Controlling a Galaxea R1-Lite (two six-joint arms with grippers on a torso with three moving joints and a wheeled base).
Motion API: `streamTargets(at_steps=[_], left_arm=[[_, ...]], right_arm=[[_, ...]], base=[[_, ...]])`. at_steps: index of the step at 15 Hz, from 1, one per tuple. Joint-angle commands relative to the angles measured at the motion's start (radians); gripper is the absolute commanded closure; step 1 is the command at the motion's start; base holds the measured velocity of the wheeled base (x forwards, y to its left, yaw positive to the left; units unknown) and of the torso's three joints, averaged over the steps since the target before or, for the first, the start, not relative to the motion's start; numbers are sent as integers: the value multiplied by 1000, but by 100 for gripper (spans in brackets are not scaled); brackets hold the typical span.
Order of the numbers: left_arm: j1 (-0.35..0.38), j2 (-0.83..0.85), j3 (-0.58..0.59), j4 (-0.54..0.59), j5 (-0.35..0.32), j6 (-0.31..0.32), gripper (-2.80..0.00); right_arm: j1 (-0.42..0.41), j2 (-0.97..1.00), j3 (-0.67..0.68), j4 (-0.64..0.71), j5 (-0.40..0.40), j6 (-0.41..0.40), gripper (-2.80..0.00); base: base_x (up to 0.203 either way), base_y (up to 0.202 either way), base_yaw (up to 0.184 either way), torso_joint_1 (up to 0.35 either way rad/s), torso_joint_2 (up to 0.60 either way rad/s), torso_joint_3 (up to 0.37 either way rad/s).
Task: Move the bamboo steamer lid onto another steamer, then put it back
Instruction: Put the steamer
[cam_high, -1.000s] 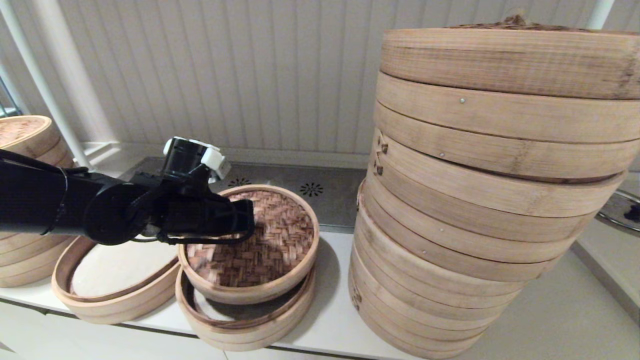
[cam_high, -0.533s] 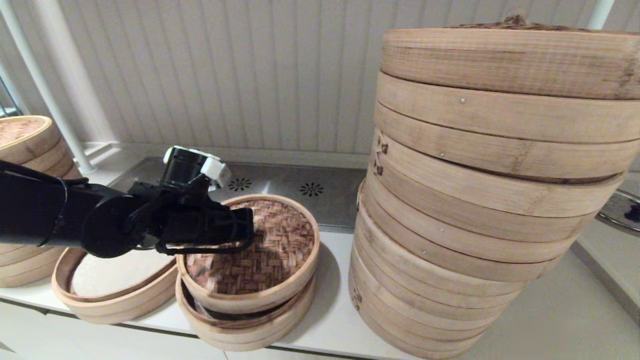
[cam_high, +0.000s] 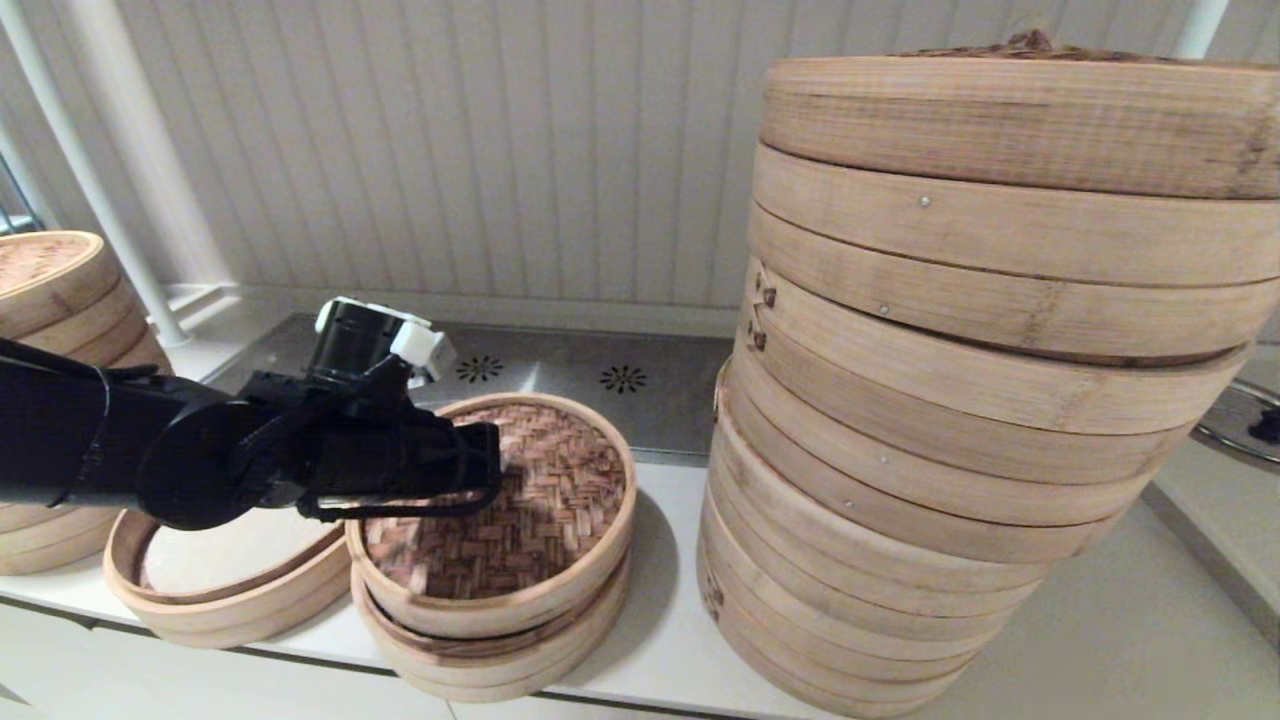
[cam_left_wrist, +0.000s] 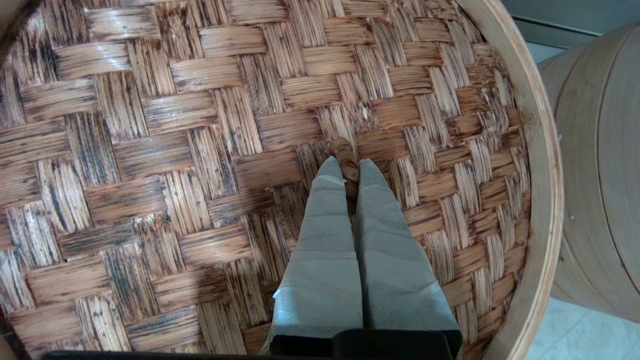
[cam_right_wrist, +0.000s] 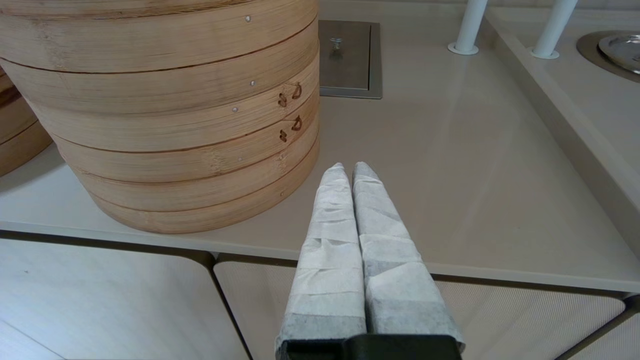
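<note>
While left gripper (cam_left_wrist: 348, 167) pinches loop (cam_left_wrist: 344, 150), lid (cam_high: 540, 500) sits level.

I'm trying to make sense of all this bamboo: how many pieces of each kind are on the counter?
Small woven lid: 1
Small shallow baskets: 2
Stacks of bigger steamers: 2
Total, counting each stack as one: 5
</note>
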Motion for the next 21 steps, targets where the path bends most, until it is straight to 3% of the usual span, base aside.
streamTargets(at_steps=[1,21], left_arm=[[0,-12,6,-2,0,-2,0],[0,-7,98,-74,-1,-7,0]], right_arm=[[0,1,0,0,0,1,0],[0,1,0,0,0,1,0]], base=[[0,0,0,0,0,0],[0,0,0,0,0,0]])
